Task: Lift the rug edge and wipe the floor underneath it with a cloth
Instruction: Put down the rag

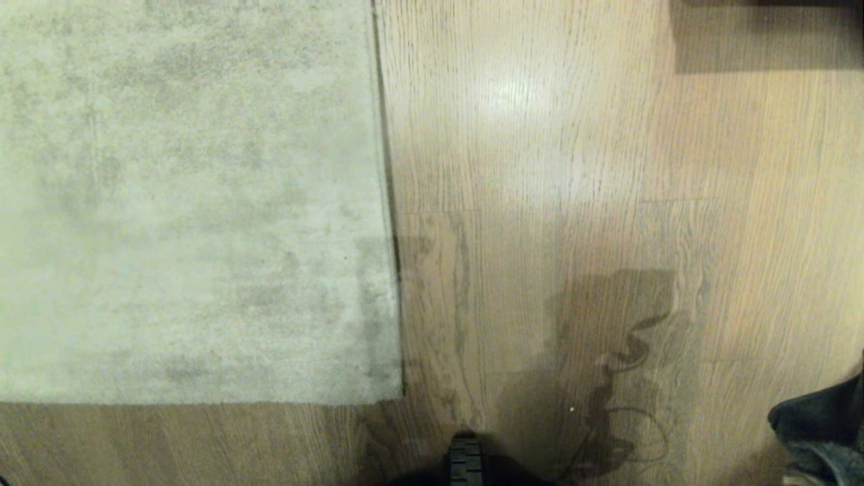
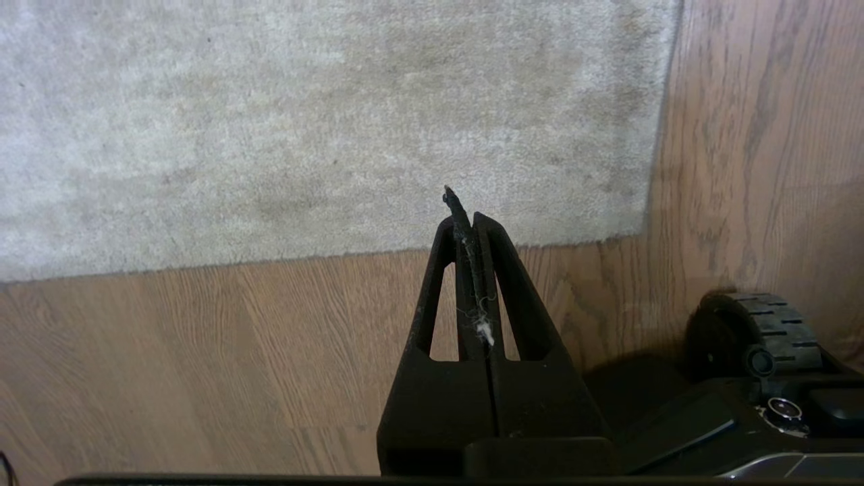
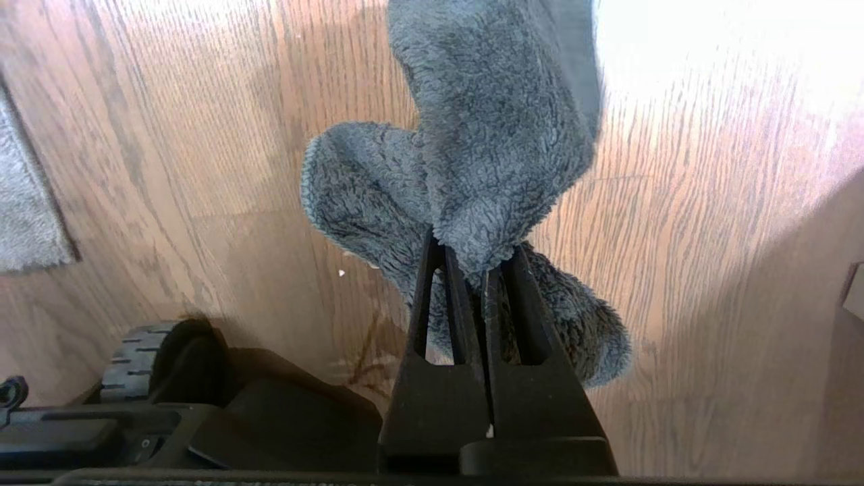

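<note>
Wood-grain floor (image 1: 607,169) beside flat rug edge (image 1: 386,202)

Light wood-grain floor (image 1: 574,169) — pale mottled rug (image 1: 189,202) flat on it, rug edge (image 1: 388,202) straight, corner square.

Rug (image 1: 189,202): pale grey-beige pile, mottled with darker grey patches, a thin dark line along its edge (image 1: 386,169). Floor (image 1: 540,169): light brown planks with fine darker wood grain and a pale glossy highlight. Cloth (image 3: 486,148): dark grey-teal, fuzzy, uneven in colour. Left gripper (image 2: 466,216): matt black, flecked with white lint. Right gripper (image 3: 480,270): matt black. Wheel (image 2: 756,324): black, with a slotted tread pattern.
</note>
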Robot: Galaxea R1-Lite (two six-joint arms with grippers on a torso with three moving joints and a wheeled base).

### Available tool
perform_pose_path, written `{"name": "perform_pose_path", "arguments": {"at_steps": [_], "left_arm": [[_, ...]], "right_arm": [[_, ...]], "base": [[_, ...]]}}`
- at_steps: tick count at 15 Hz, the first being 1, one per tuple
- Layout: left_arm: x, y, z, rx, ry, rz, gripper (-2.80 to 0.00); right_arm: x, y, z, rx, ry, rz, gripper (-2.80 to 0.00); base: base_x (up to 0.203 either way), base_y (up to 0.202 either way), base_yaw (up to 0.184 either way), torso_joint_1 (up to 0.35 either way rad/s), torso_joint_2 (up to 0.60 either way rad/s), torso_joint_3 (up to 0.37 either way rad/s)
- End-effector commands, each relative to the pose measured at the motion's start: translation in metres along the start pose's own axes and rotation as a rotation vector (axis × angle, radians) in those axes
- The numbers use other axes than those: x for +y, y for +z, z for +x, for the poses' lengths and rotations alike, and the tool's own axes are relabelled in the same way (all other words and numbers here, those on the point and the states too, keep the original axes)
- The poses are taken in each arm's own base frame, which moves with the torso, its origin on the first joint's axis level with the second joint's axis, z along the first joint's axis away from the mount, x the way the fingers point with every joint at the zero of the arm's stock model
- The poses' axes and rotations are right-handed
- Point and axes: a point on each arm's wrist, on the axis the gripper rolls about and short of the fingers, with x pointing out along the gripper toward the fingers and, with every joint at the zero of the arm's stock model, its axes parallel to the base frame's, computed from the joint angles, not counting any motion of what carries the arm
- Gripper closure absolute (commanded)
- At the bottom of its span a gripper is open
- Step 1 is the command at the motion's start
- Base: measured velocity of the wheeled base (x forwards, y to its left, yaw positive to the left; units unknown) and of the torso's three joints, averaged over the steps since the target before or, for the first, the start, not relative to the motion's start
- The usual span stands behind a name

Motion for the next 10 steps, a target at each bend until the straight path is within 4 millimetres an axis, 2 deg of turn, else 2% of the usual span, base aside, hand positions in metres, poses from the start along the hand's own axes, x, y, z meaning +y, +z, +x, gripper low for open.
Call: {"name": "perform_pose_path", "arguments": {"at_steps": [1,10], "left_arm": [[0.0,0.0,0.0001,0.002,-0.001,0.0,0.0],[0.0,0.0,0.0001,0.002,-0.001,0.0,0.0]], "right_arm": [[0.0,0.0001,0.0001,0.001,0.002,0.0,0.0],[0.0,0.0001,0.0,-0.001,0.0,-0.015,0.0]], "base": [[0.0,0.0,0.0,0.0,0.0,0.0],[0.0,0.0,0.0,0.0,0.0,0.0]]}}
